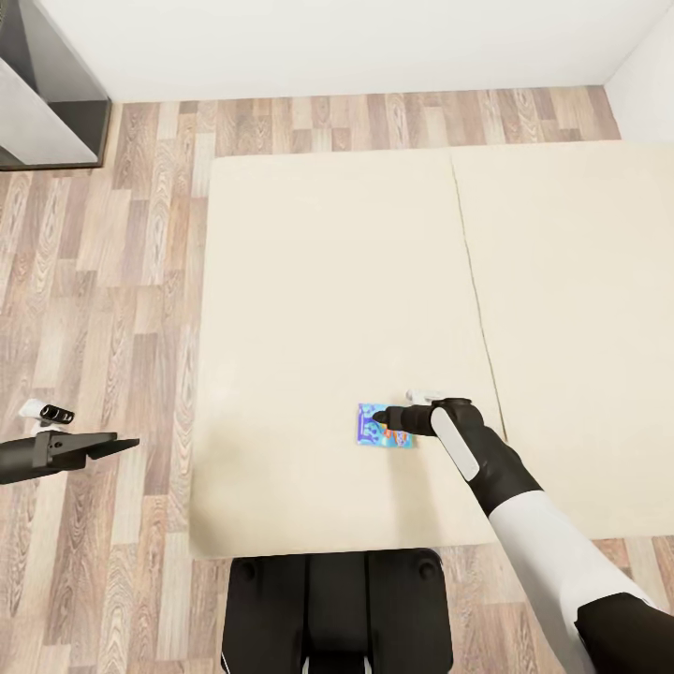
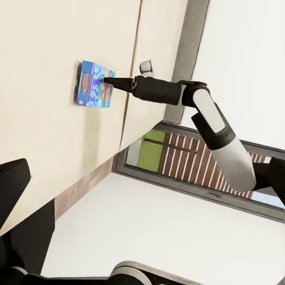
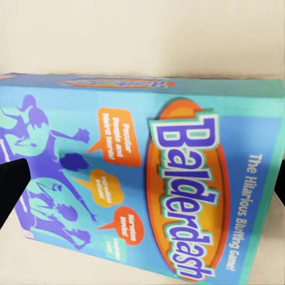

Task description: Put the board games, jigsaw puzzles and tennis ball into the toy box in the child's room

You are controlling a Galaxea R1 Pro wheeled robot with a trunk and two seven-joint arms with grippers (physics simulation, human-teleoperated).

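1. Below the head camera: bed (image 1: 328, 281), wide beige mattress with a seam running down its right part, on a wood-plank floor (image 1: 112, 309).
2. Right arm, white and black, reaching over the mattress's near edge; right gripper (image 1: 382, 421) poised over the game box. Its fingers are spread.
3. Left gripper (image 1: 126, 443), held out over the floor, well apart from the bed; finger state cannot be told.
4. Board game (image 1: 384, 426), small blue "Balderdash" box, lying flat near the mattress's near edge.
5. Step judged: collecting a bed game. Next move calls for closing on the box's edges, then lifting clear.
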